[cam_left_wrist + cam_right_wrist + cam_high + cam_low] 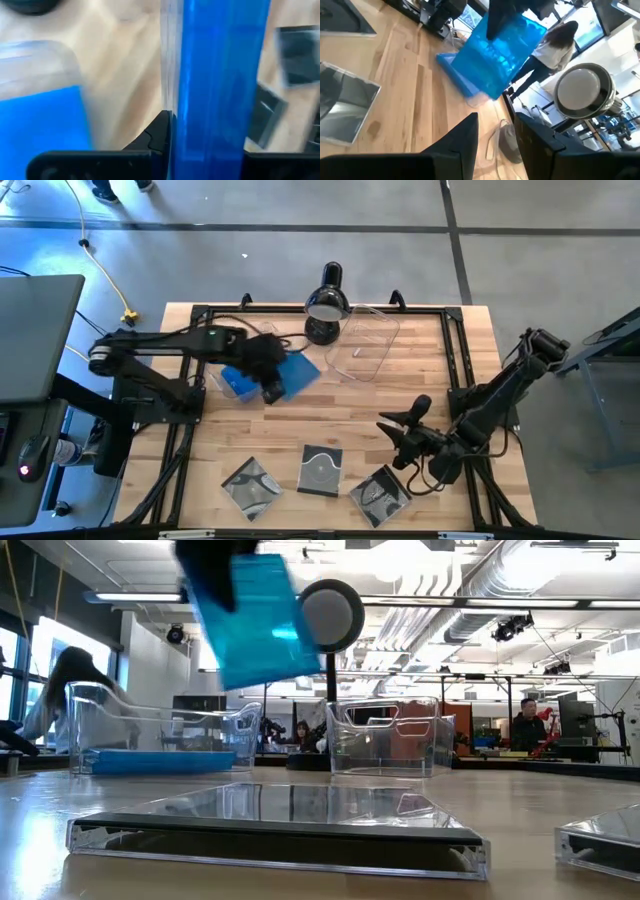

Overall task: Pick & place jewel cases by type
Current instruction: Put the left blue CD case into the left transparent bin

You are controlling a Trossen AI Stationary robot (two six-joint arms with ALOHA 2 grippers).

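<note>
**Blue case in the air, heading for the left tub**

We have the left gripper clamped on a blue jewel case, holding it clear of the table, just beside the left clear tub, which already holds blue. In our judgement the step in hand is the drop into that tub. To do it well we should carry the case fully over the tub's opening, level it so no corner catches the rim, lower it close to the blue already inside, and only then let the fingers part.

The right gripper waits near the right edge, its fingers partly apart and holding nothing. Three clear jewel cases showing silvery discs lie in a row along the near edge: one on the left, one in the middle, one on the right. A second clear tub stands by the desk lamp.

The high view gives us the layout, but not the case's height. The low view shows the blue case tilted and well above the tub, with blue lying flat inside. The left wrist view shows the case edge-on in the grip.
</note>
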